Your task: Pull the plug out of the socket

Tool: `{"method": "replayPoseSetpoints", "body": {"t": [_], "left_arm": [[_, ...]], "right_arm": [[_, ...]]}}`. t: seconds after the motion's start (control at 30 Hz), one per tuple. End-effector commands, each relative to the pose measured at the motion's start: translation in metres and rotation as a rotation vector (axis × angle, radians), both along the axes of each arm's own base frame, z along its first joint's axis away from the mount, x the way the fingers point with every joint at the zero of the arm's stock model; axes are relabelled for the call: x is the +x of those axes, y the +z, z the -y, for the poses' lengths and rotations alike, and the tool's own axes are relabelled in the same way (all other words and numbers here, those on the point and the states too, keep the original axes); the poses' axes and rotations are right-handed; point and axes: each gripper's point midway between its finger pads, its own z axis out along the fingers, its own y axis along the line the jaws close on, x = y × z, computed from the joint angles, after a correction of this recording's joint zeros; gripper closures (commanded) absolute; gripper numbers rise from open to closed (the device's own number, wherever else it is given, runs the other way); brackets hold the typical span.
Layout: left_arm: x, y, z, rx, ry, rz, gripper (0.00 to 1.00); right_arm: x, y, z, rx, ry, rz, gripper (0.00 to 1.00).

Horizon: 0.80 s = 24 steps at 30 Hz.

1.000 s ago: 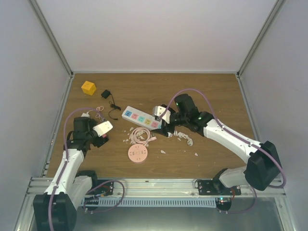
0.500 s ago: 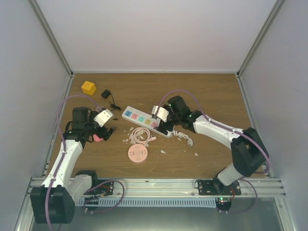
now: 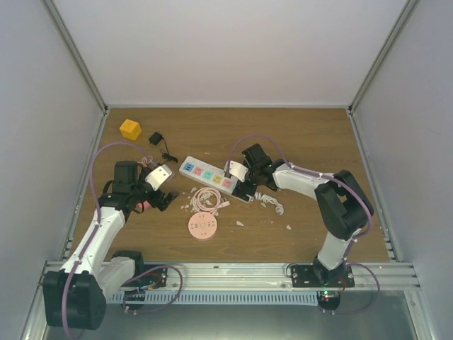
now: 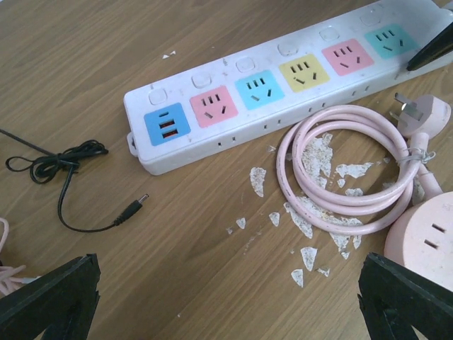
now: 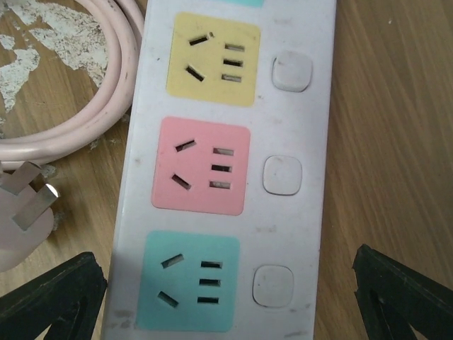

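The white power strip (image 3: pixel 209 175) with coloured sockets lies slantwise mid-table; every socket I see on it is empty (image 4: pixel 283 92) (image 5: pixel 226 170). The pink plug (image 4: pixel 422 112) lies on the wood beside the strip with its prongs bare, and it also shows in the right wrist view (image 5: pixel 25 212). Its pink cable (image 4: pixel 340 170) is coiled next to it. My right gripper (image 3: pixel 241 183) is open, its jaws either side of the strip's right end over the teal socket (image 5: pixel 226 304). My left gripper (image 3: pixel 161 198) is open and empty over bare wood (image 4: pixel 226 301), left of the coil.
A round pink socket disc (image 3: pixel 203 227) lies in front of the coil. A yellow cube (image 3: pixel 130 129) and a black adapter (image 3: pixel 155 138) sit at the back left; its thin cable ends in a barrel jack (image 4: pixel 134 207). White flakes (image 4: pixel 304 219) litter the wood.
My right gripper has moved left and come down over the strip's right end. My left gripper has moved right, toward the strip and the coil. The strip and plug have not moved.
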Motion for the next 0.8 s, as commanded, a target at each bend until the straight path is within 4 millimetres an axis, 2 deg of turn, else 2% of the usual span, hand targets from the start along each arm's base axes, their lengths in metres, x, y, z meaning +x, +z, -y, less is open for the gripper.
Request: {"method": "replayPoseSetpoints", "body": {"t": [0.0, 0.13, 0.37, 0.77], "left_arm": [[0.002, 0.004, 0.007, -0.023, -0.019, 0.033, 0.01], [0.002, 0.003, 0.008, -0.025, -0.023, 0.030, 0.01], [0.001, 0.001, 0.009, -0.021, -0.026, 0.025, 0.01], [-0.001, -0.004, 0.011, -0.023, -0.033, 0.008, 0.01]], "right_arm": [[0.004, -0.002, -0.003, -0.008, 0.008, -0.024, 0.04], [-0.001, -0.008, -0.006, -0.007, 0.024, -0.060, 0.01], [0.003, -0.018, -0.008, -0.027, 0.017, -0.081, 0.02], [0.001, -0.022, -0.007, -0.031, 0.024, -0.103, 0.14]]}}
